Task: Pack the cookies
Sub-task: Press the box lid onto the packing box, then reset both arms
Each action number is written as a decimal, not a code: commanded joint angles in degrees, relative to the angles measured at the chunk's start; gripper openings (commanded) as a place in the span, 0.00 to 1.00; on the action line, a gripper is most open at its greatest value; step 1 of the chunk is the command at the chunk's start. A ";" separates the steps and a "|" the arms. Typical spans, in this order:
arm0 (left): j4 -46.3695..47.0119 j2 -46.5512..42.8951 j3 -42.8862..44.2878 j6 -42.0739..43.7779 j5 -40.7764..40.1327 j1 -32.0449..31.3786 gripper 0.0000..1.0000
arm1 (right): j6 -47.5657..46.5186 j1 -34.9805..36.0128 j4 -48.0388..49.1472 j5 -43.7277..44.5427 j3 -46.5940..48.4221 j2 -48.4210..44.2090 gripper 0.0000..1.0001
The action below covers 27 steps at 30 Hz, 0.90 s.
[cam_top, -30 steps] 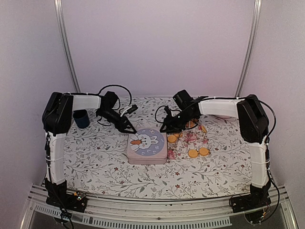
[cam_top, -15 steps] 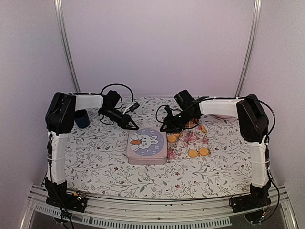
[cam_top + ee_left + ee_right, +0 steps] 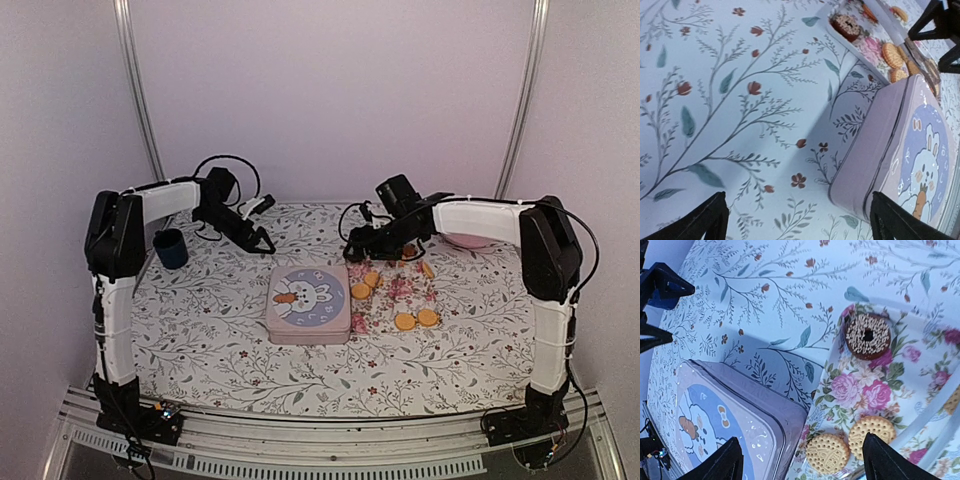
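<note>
**Top view.** Logged lilac rectangular metal tin with rabbit lid (image 3: 309,304) at frame centre on the flower-print tablecloth (image 3: 200,320), lid apparently on. Counted several small round orange-tan cookies (image 3: 404,322) right of centre on a rose-patterned flat tray (image 3: 395,297), none in the tin. Placed left gripper (image 3: 265,244) at upper left of the tin and right gripper (image 3: 352,252) over the tray's upper-left corner, neither touching anything. Noted dark blue cup (image 3: 170,248) at far left, well apart from both.

**Left wrist view.** Saw left gripper (image 3: 797,220) jaws spread wide at the bottom edge, bare cloth between them, nothing pinched. Found tin at lower right, cookies at top right beyond it. Judged the pose a standoff, clear of the lid.

**Right wrist view.** Saw right gripper (image 3: 805,462) jaws likewise spread and empty, framing the tin's edge and two tan cookies at bottom centre. Spotted dark brown ring-shaped cookie (image 3: 868,336) at upper right on the tray. Judged lid removal necessary before any packing, with a risk of slipping on the smooth tin.
</note>
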 commanded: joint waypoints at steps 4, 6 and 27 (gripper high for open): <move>-2.26 -13.33 -2.43 -1.81 -6.95 6.57 0.99 | -3.29 -1.23 1.24 10.21 -3.19 -12.48 1.00; 1.42 -17.55 -7.94 -3.26 -7.48 8.49 0.99 | -4.26 -1.77 3.93 14.07 -7.21 -16.81 0.99; 109.75 -41.94 -86.08 -20.23 -18.95 21.52 0.99 | -12.94 -21.43 46.01 45.08 -56.19 -41.87 0.99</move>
